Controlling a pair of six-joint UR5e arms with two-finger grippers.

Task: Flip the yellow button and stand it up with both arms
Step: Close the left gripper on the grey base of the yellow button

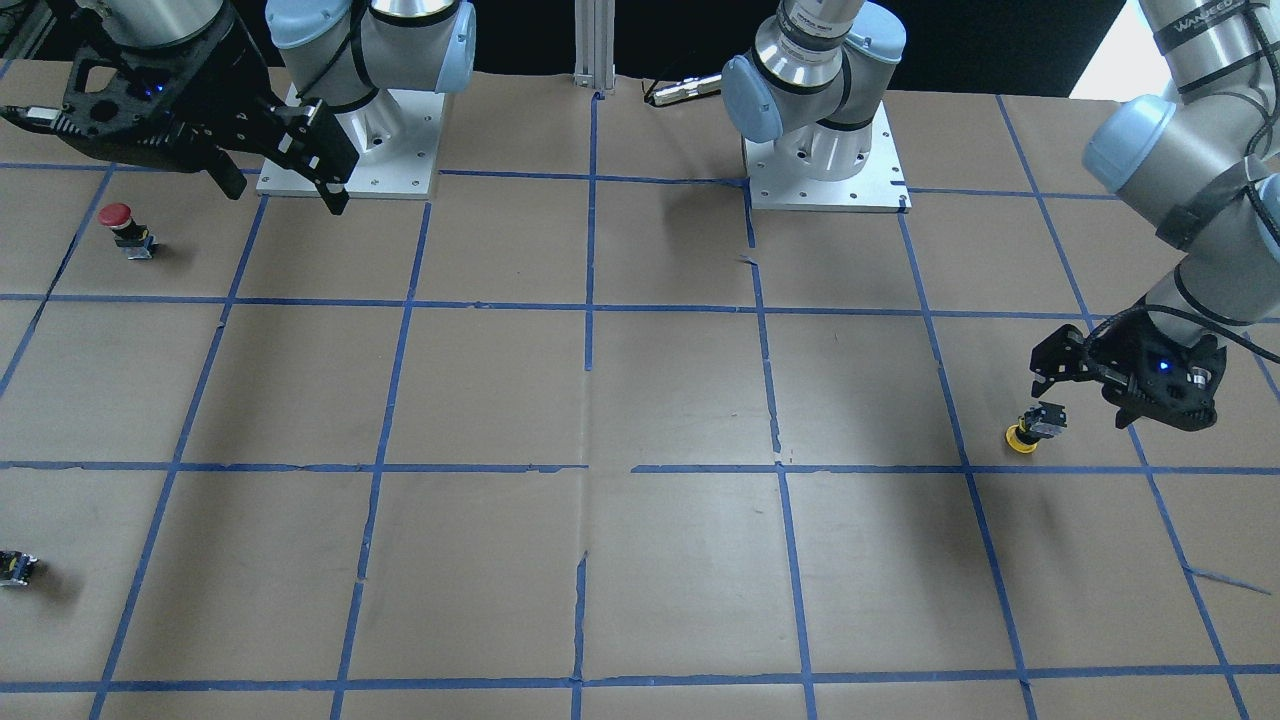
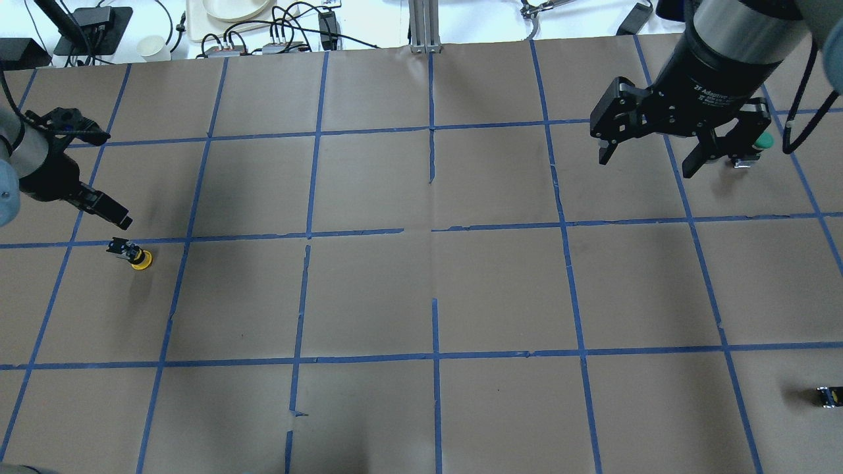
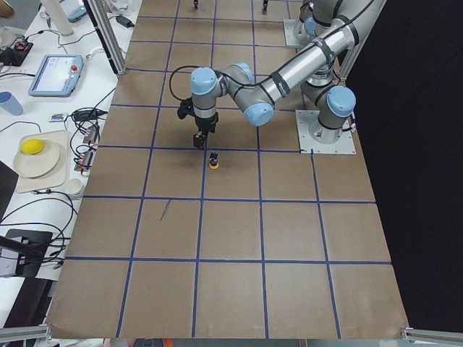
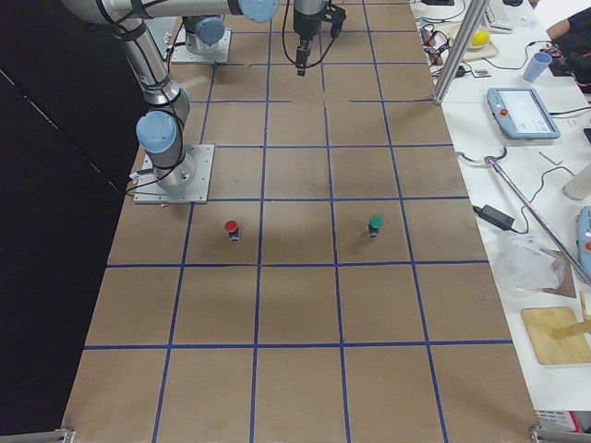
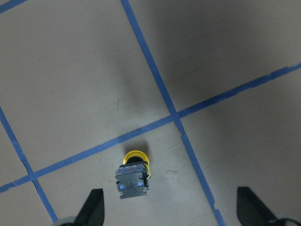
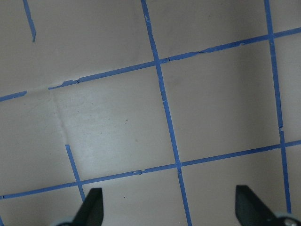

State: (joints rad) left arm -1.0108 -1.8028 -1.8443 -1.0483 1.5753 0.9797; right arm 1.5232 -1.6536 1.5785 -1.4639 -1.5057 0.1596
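The yellow button (image 1: 1030, 428) rests on the table near its left end, yellow cap down and grey-black body tilted up. It also shows in the overhead view (image 2: 135, 255), the exterior left view (image 3: 213, 160) and the left wrist view (image 5: 132, 176). My left gripper (image 1: 1045, 372) is open and empty. It hovers well above the button, not touching it (image 2: 112, 179) (image 5: 171, 212). My right gripper (image 2: 645, 164) is open and empty, high over the far right part of the table (image 1: 283, 198) (image 6: 169, 212).
A red-capped button (image 1: 125, 228) stands near the right arm's base. A green-capped button (image 2: 757, 143) stands under the right gripper's side. Blue tape lines grid the brown table.
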